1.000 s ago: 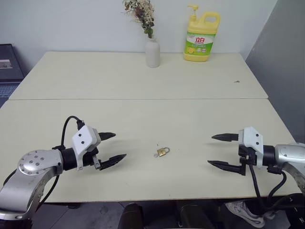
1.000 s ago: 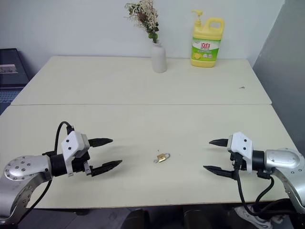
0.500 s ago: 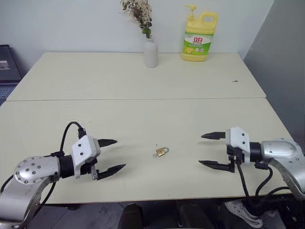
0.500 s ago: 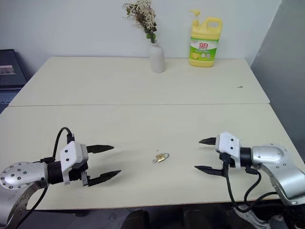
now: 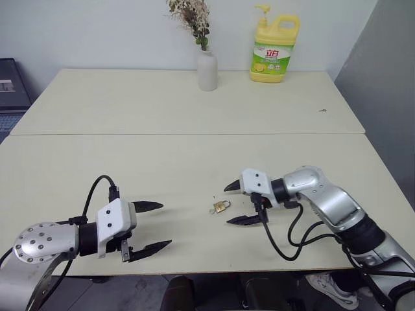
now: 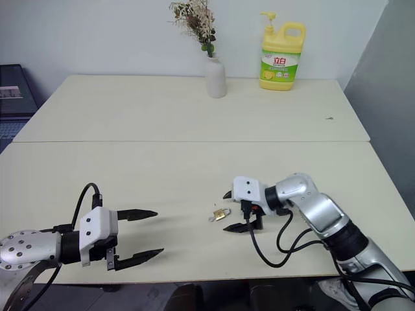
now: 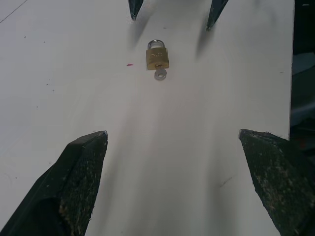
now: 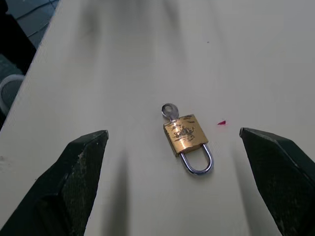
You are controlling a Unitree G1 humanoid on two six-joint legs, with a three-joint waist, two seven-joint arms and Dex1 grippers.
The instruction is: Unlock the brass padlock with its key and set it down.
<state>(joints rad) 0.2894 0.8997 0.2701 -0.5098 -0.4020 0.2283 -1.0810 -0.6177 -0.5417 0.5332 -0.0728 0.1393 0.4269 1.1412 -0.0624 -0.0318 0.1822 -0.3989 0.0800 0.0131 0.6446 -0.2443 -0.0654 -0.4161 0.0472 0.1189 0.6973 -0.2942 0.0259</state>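
The brass padlock [image 5: 221,207] lies flat on the cream table [image 5: 194,162], near the front edge at the middle, its silver shackle seated in the body. The key [image 8: 169,111] sticks out of the body's end opposite the shackle. My right gripper [image 5: 229,205] hovers open just right of the padlock, its fingertips [image 7: 134,10] spread either side of the shackle end without touching it. My left gripper [image 5: 166,225] is open and empty, well to the left of the padlock and pointing toward it.
A white vase with dried flowers [image 5: 207,70] and a yellow detergent bottle [image 5: 274,52] stand at the table's far edge. A seam [image 5: 188,135] crosses the tabletop. A dark device [image 5: 10,84] sits beyond the left edge, a grey wall [image 5: 389,97] on the right.
My right gripper has swung left across the table, from near the right edge to right beside the padlock. The left gripper has drawn back a little toward the front edge. The padlock has not moved.
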